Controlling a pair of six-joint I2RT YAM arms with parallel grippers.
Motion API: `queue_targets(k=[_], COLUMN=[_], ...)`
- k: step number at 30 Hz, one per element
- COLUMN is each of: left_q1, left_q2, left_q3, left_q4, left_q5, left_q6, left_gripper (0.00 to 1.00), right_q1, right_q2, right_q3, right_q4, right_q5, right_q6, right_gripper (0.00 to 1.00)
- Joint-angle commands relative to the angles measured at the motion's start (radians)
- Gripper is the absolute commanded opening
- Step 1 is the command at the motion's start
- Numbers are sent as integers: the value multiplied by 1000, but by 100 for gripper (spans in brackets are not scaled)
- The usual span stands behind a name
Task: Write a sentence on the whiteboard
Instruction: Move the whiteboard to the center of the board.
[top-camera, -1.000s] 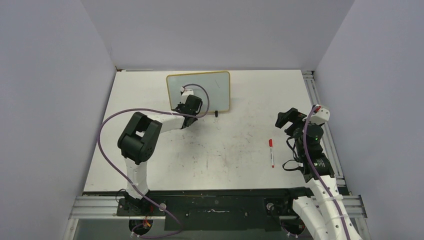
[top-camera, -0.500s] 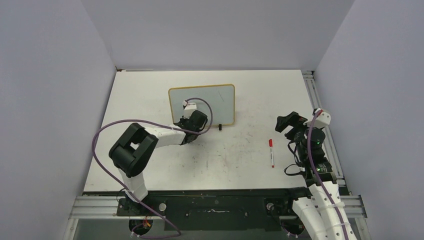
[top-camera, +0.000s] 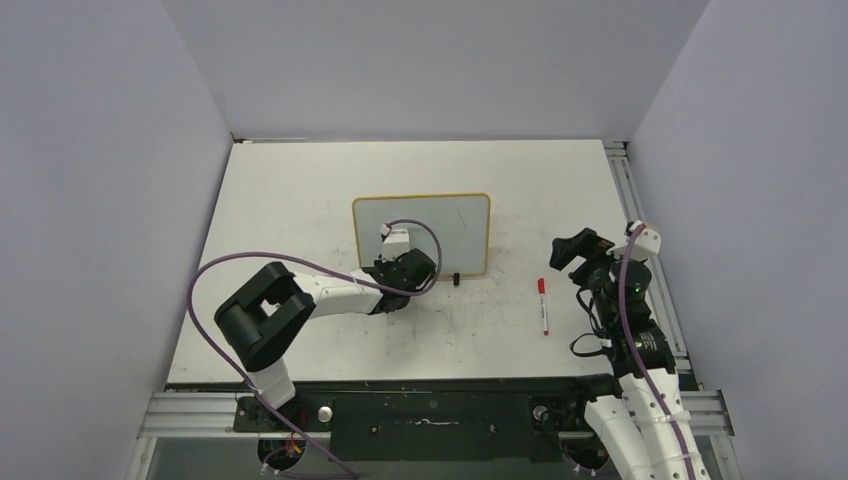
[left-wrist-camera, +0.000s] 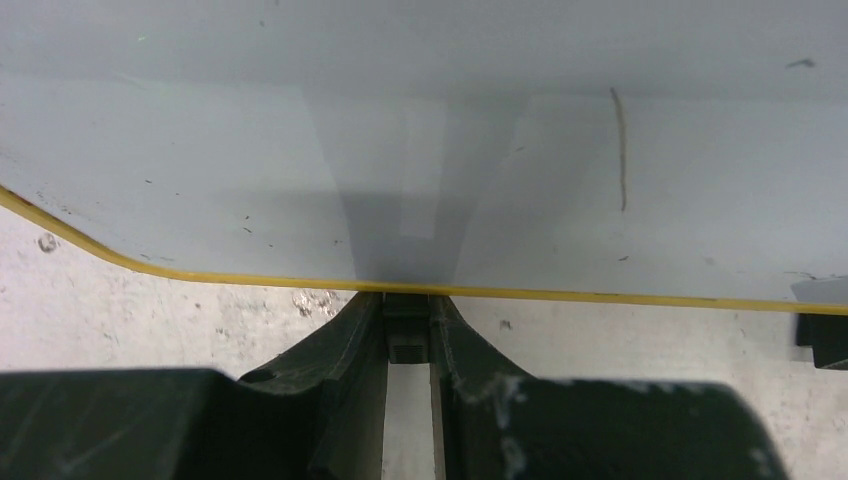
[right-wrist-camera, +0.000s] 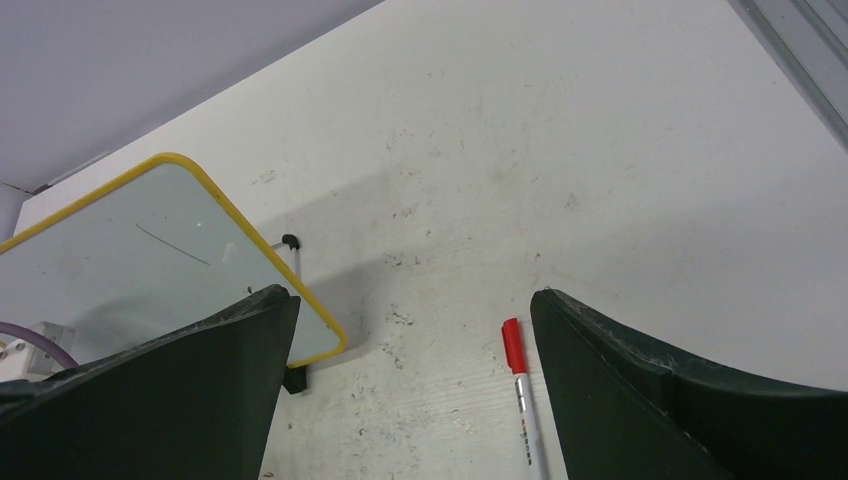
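Light was bright and even, probably from overhead. The whiteboard (left-wrist-camera: 200, 150) carried a grey reflection across its gloss, and a soft shadow fell just right of it. Below it, the close foreground was blurred.

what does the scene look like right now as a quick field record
whiteboard: standing on table, yellow rim
writing: no words visible, only a thin dark stroke
left gripper: shut on whiteboard's lower edge
right gripper: open, holding nothing
marker: red cap, lying on table near right gripper, untouched
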Motion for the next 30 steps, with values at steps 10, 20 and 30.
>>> queue_targets(k=[10,20,30], left_q1=[-146,-220,-287], left_q2=[-47,-47,-55], left_q3=[17,37,35], left_q4=[-137,-240,-317], left_q5=[-38,-63,-83], left_q6=[-200,-295,-375], left_gripper=[0,0,3], right_q1=[0,1,0], right_q2=[4,-9,-21], right_q3=[21,25,30], right_q4=[19,-4,-23], right_q5=[-26,-25,-53], right_q6=[38,49,53], right_gripper=[90,90,90])
